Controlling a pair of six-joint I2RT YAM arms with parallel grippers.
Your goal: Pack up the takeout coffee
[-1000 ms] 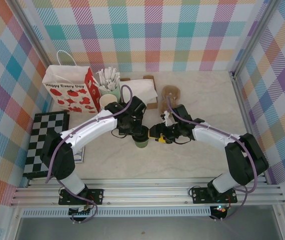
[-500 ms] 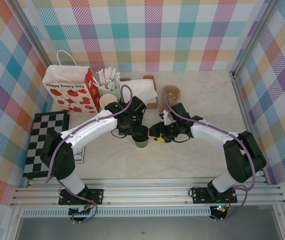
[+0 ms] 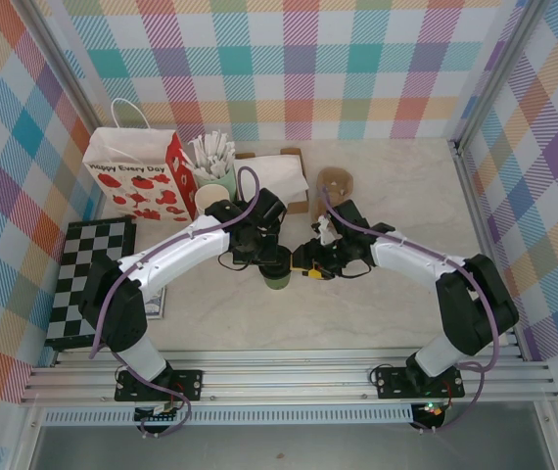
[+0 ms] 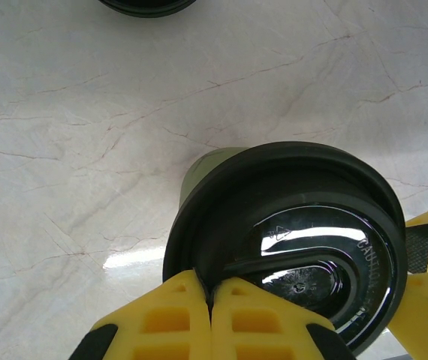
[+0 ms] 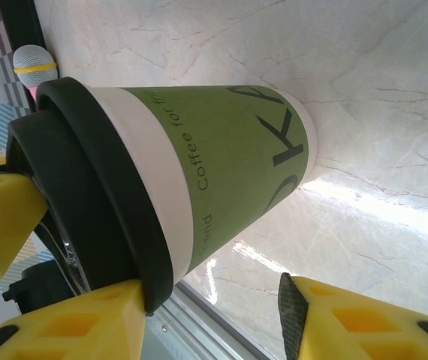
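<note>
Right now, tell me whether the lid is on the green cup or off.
On. The black lid sits snug over the top of the green cup in both wrist views.

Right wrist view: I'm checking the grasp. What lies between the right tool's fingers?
The green cup with its black lid, seen in the right wrist view; one finger at the lid, the other stands clear.
</note>
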